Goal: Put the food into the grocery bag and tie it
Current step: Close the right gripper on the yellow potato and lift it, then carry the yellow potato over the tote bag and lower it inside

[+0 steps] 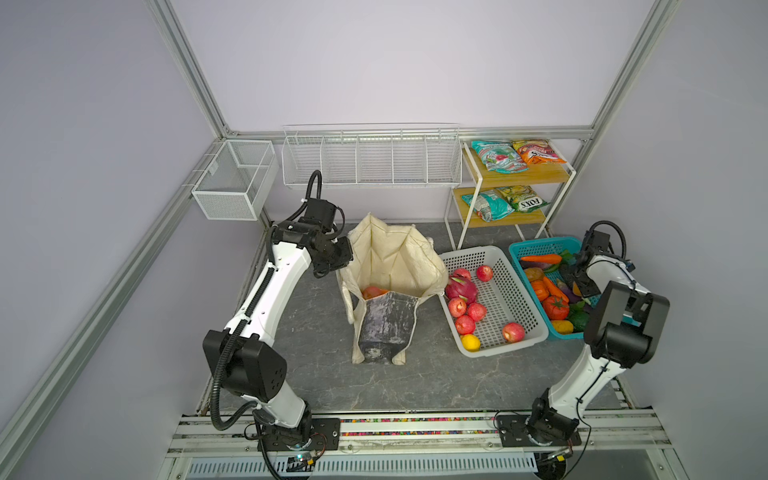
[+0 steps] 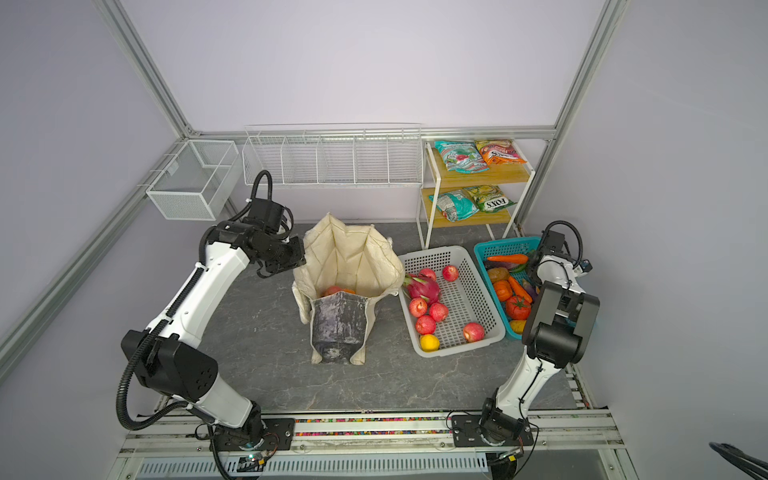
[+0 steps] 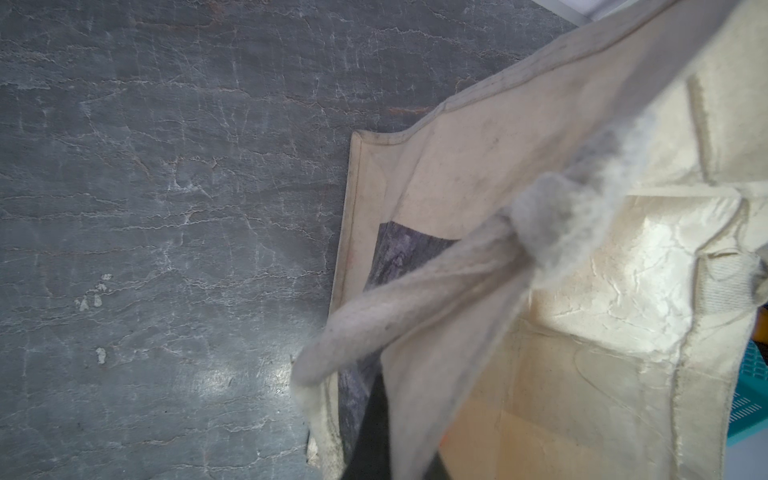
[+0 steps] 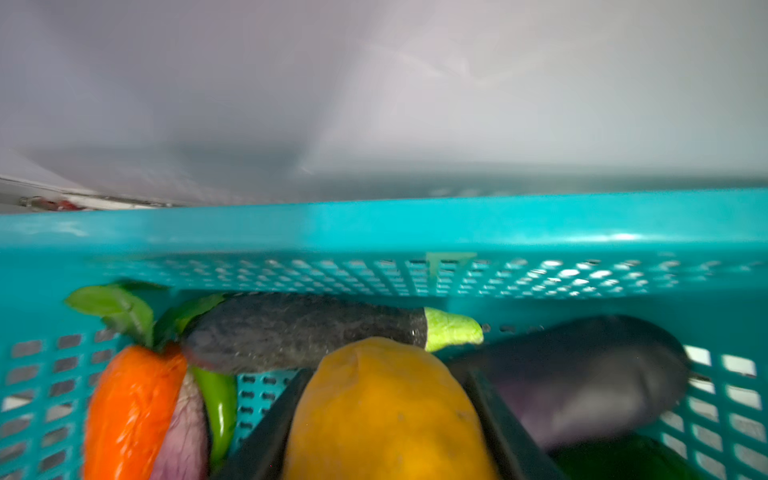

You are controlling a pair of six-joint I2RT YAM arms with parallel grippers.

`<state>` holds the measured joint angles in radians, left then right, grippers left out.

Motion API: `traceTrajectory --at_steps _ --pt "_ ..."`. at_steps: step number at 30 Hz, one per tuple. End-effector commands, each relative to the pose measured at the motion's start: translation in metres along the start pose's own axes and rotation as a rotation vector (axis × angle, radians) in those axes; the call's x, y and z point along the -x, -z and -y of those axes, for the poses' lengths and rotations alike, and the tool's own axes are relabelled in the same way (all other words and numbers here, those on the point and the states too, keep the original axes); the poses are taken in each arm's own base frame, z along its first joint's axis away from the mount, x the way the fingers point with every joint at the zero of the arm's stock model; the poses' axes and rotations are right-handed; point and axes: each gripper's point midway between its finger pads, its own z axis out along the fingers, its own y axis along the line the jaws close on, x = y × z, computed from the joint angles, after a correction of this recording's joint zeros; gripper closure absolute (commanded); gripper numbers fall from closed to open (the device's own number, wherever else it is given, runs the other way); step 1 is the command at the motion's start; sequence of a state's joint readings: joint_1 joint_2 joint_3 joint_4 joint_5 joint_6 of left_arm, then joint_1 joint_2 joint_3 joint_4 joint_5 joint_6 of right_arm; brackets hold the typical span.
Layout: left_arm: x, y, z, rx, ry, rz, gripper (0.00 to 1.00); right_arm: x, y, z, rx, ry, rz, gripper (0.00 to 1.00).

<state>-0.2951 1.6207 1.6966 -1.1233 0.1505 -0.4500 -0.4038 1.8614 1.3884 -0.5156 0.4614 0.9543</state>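
The cream grocery bag (image 1: 390, 257) (image 2: 353, 257) stands open mid-table, dark marbled panel facing front, with red and orange food (image 1: 374, 292) at its bottom. My left gripper (image 1: 337, 266) is at the bag's left rim. In the left wrist view its dark fingers (image 3: 374, 432) are shut on a cream strap (image 3: 415, 291) of the bag. My right gripper (image 1: 577, 280) reaches down into the teal basket (image 1: 540, 243). In the right wrist view the right gripper (image 4: 386, 374) has a black finger pressed against each side of an orange-yellow fruit (image 4: 386, 415).
A white basket (image 1: 503, 299) between bag and teal basket holds red apples (image 1: 476, 311), a dragon fruit and a lemon. Beside the held fruit lie a carrot (image 4: 129, 407), a green pepper and dark aubergines (image 4: 299, 328). Snack packets (image 1: 498, 156) sit on a two-tier shelf at the back right.
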Motion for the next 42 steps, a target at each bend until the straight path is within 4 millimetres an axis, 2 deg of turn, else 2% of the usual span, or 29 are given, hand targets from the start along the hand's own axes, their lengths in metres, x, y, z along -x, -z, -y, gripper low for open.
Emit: traceTrajectory --at_steps 1,7,14,17,22,23,26,30,34,39,42 --pt "0.002 0.01 0.004 -0.017 -0.028 0.036 1.0 0.001 0.03 -0.004 0.053 -0.016 0.006 0.53" --pt "-0.001 0.01 0.006 -0.034 -0.04 0.027 1.0 0.0 0.086 -0.02 0.16 0.048 0.047 0.53" --pt "0.001 0.009 0.012 -0.06 -0.053 0.027 1.0 -0.035 0.162 -0.045 0.323 0.176 0.036 0.52" --pt "-0.002 0.007 0.013 -0.072 -0.067 0.012 1.0 -0.056 0.206 -0.053 0.424 0.252 0.026 0.52" --pt "-0.007 0.009 0.01 -0.055 -0.1 -0.008 1.0 -0.095 0.297 -0.057 0.631 0.392 -0.006 0.52" --pt "-0.007 0.011 0.01 -0.055 -0.102 -0.007 1.0 -0.108 0.318 -0.058 0.681 0.432 -0.012 0.52" --pt "-0.006 0.013 0.012 -0.065 -0.11 -0.002 1.0 -0.14 0.362 -0.059 0.795 0.545 -0.032 0.52" --pt "-0.005 0.014 0.014 -0.075 -0.111 0.002 1.0 -0.19 0.409 -0.067 0.943 0.692 -0.083 0.52" --pt "-0.005 0.017 0.016 -0.085 -0.11 0.008 1.0 -0.251 0.455 -0.082 1.095 0.886 -0.129 0.52" --pt "-0.005 0.023 0.016 -0.086 -0.108 0.024 1.0 -0.322 0.486 -0.093 1.182 1.134 -0.16 0.51" --pt "-0.007 0.023 0.015 -0.086 -0.104 0.023 1.0 -0.358 0.494 -0.098 1.215 1.228 -0.183 0.51"
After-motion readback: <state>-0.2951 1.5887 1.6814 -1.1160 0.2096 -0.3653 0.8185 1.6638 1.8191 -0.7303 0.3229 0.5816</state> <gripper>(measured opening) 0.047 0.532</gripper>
